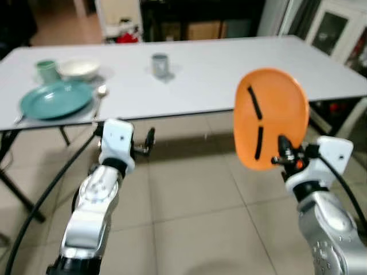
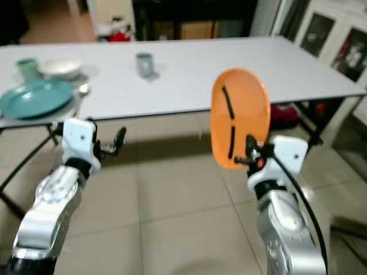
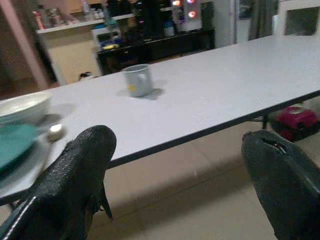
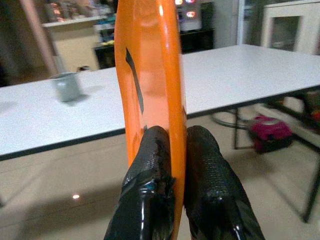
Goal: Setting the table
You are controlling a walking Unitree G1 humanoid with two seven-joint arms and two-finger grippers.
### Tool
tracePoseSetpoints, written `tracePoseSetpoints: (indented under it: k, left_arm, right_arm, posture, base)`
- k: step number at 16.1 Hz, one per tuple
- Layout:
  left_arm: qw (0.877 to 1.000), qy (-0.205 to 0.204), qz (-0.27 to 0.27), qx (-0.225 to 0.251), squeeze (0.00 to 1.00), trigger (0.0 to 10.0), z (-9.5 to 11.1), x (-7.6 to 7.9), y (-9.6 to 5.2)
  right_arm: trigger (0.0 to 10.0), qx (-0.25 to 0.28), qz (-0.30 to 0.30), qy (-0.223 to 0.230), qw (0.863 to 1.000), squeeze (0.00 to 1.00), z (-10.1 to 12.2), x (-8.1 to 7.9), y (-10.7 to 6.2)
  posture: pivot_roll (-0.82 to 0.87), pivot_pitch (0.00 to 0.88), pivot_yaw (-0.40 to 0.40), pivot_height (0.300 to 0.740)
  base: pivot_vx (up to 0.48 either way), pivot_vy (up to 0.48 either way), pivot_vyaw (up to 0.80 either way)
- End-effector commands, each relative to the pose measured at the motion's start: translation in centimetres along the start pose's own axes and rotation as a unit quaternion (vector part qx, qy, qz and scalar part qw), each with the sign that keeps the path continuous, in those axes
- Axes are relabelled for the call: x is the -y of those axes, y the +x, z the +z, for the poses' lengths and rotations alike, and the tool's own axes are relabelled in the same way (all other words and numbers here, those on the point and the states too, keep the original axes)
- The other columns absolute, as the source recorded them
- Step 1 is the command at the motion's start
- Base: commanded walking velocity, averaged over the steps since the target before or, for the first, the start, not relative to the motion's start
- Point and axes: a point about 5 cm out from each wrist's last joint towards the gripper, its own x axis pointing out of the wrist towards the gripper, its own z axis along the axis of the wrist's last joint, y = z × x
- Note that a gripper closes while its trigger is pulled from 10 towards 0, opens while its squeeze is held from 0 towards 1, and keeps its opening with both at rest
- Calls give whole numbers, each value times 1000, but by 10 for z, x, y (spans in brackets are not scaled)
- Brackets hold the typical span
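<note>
Progress looks partial: 1 place is laid at the left end of the white bench, with a teal plate, a cream bowl and a green cup behind it, and a spoon just beside the plate's right edge. A grey mug stands alone nearer the middle, apparently marking a 2nd place that lacks its plate.

That plate seems to be the orange plate, held upright on edge in front of the bench and not yet over it. The right gripper has its fingers closed on the plate's lower rim, 1 on each face. The left gripper hangs lower in front of the bench edge, fingers spread wide and holding nothing.

Left to do, by this reading: bring the orange plate over the bench, turn it flat and set it near the mug.

Nothing blocks the bare stretch right of the mug. Tiled floor lies below, a white cabinet stands at the far right, and a red object sits under the bench.
</note>
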Motion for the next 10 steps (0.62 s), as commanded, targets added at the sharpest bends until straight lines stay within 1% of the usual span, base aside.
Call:
tracePoseSetpoints:
  k: [1,10]
  left_arm:
    - [1000,2,-8,7,0,10000,4,5,2]
    - [1000,4,-18,10,0,10000,5,7,2]
  right_arm:
    - [10000,21,-10,0,1000,0,8,2,-1]
    - [10000,26,-14,-1,1000,0,10,4,-1]
  posture:
    - [-8,0,2,740]
    - [-4,0,4,740]
  base:
    - [356,0,0]
    - [357,0,0]
